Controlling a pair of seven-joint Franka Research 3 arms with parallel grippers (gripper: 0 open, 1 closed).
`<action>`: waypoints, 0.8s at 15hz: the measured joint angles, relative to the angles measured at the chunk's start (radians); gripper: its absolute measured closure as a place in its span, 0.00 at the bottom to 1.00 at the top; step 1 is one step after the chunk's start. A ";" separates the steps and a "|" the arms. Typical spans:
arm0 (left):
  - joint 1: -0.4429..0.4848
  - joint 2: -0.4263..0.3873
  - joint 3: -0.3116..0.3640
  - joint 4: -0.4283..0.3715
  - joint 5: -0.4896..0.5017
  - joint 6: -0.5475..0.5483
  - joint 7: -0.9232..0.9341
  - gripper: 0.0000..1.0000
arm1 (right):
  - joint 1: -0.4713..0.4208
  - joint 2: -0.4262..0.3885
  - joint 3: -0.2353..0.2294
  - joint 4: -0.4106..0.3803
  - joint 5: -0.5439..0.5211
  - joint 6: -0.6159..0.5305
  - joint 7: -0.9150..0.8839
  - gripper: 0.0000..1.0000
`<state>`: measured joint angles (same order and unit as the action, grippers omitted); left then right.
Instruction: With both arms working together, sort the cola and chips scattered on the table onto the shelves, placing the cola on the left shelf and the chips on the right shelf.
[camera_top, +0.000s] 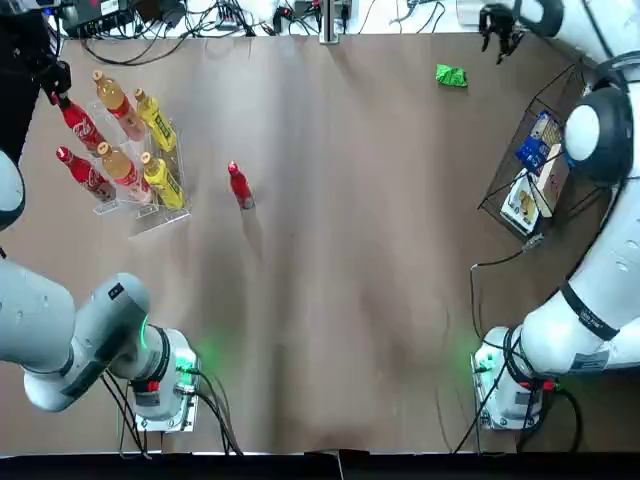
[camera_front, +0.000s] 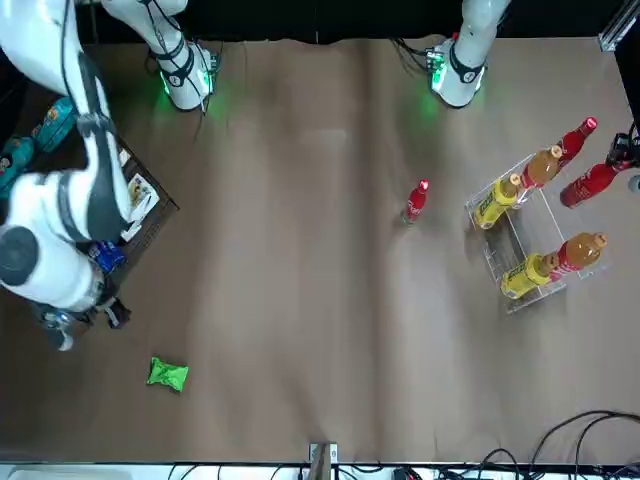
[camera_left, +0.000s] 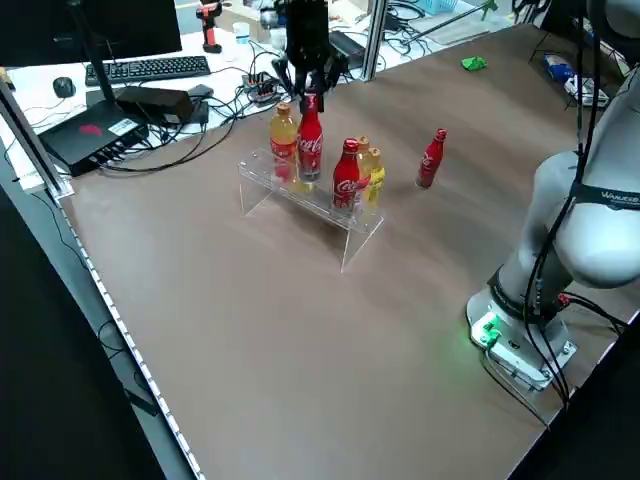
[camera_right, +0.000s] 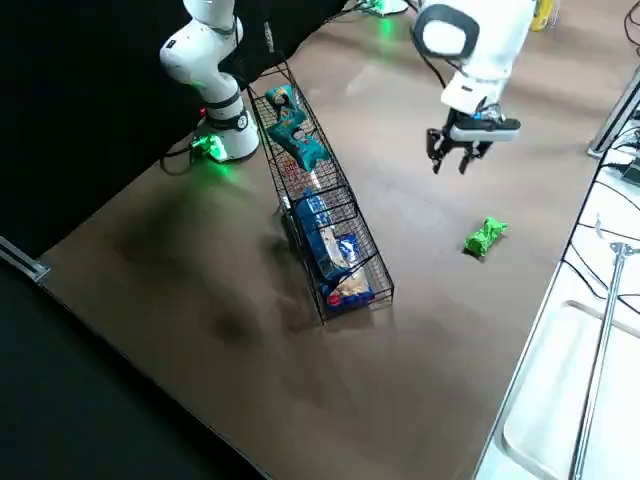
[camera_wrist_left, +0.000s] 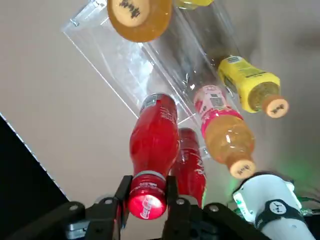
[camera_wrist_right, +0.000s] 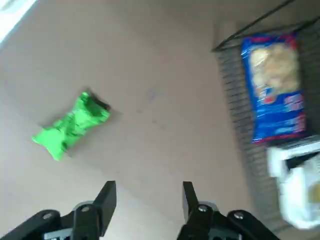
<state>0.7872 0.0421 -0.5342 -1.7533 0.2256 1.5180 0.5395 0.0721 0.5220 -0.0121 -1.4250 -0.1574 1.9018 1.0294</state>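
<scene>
- Top view: one cola (camera_top: 240, 187) is standing loose on the table (camera_top: 330, 300), apart from the left shelf (camera_left: 305, 200); the green chips bag (camera_top: 451, 75) is lying near the table's far edge, still to be sorted.
- Left side view: one cola (camera_left: 345, 180) is standing in the left shelf beside the orange and yellow bottles; another cola (camera_left: 309, 145) is being held at the same rack by the left gripper (camera_wrist_left: 148, 187), its fingers closing around the red cap; whether its base is being fully seated cannot be told.
- Right side view: two teal-blue chips bags (camera_right: 303, 148) are resting in the right shelf (camera_right: 388, 285), with larger packets (camera_right: 320, 235) sharing it.
- Right wrist view: the right gripper (camera_wrist_right: 149, 185) is hovering near the green bag, fingers standing apart, nothing being gripped.
- The sorting is seemingly nearing its end; a release at the rack, the loose bottle and the green bag are remaining.
</scene>
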 joint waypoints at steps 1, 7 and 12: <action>0.009 0.000 0.000 -0.021 0.000 0.023 0.010 0.68 | 0.012 0.029 0.000 0.000 0.000 0.057 0.074 0.38; 0.030 -0.001 0.000 -0.103 0.002 0.078 0.026 0.68 | 0.056 0.208 -0.005 0.000 -0.005 0.461 0.493 0.30; 0.038 -0.004 0.000 -0.106 0.002 0.080 0.026 0.66 | 0.061 0.306 -0.060 0.001 -0.020 0.656 0.566 0.22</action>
<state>0.8253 0.0378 -0.5342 -1.8594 0.2275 1.5980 0.5659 0.1328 0.8275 -0.0725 -1.4240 -0.1773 2.5576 1.5958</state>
